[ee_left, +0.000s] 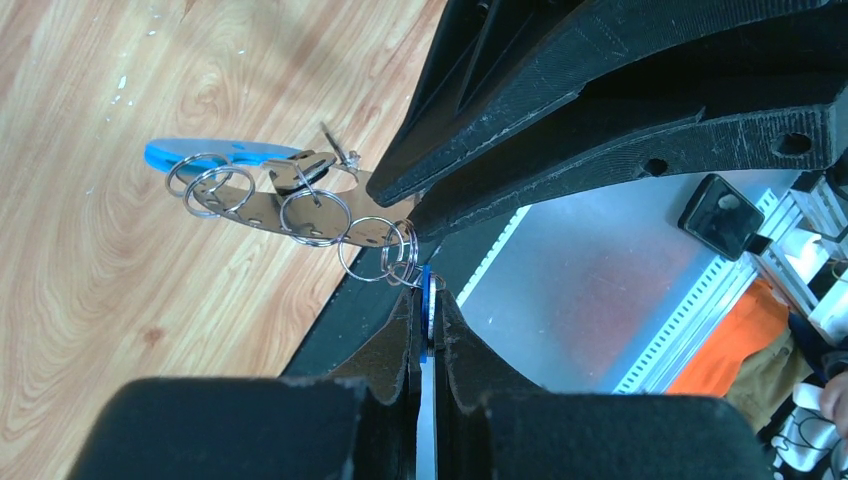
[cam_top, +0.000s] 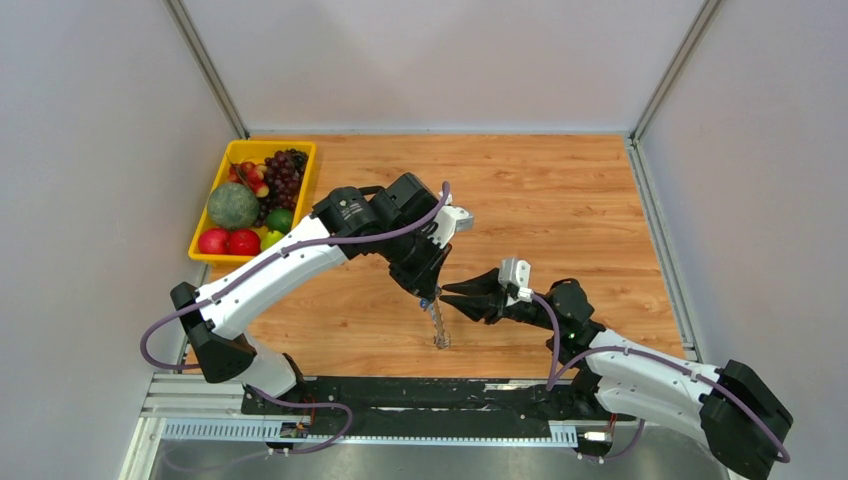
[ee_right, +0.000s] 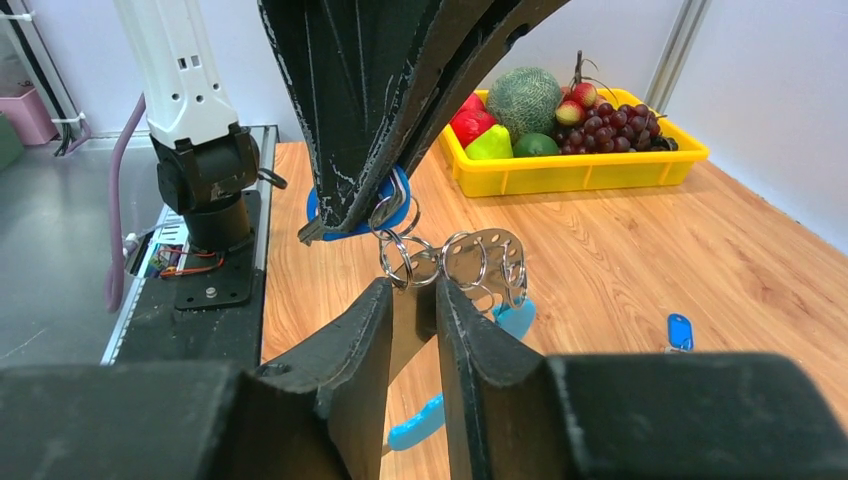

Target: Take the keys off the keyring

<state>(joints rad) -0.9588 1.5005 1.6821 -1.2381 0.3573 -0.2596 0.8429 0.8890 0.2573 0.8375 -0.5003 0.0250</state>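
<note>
Metal, likely light and slick, the keyring (ee_right: pixel 396 190) hangs pinched at its blue arc by the left tool (ee_left: pixel 428 300); right tool (ee_right: pixel 413 295) unclear.

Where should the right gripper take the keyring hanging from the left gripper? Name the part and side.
Clamp the keyring by its flat plate across both broad faces, clear of the split rings linking it to the left gripper. Probably bring the right gripper in level from its own side: the plate hangs thin and flat.
</note>
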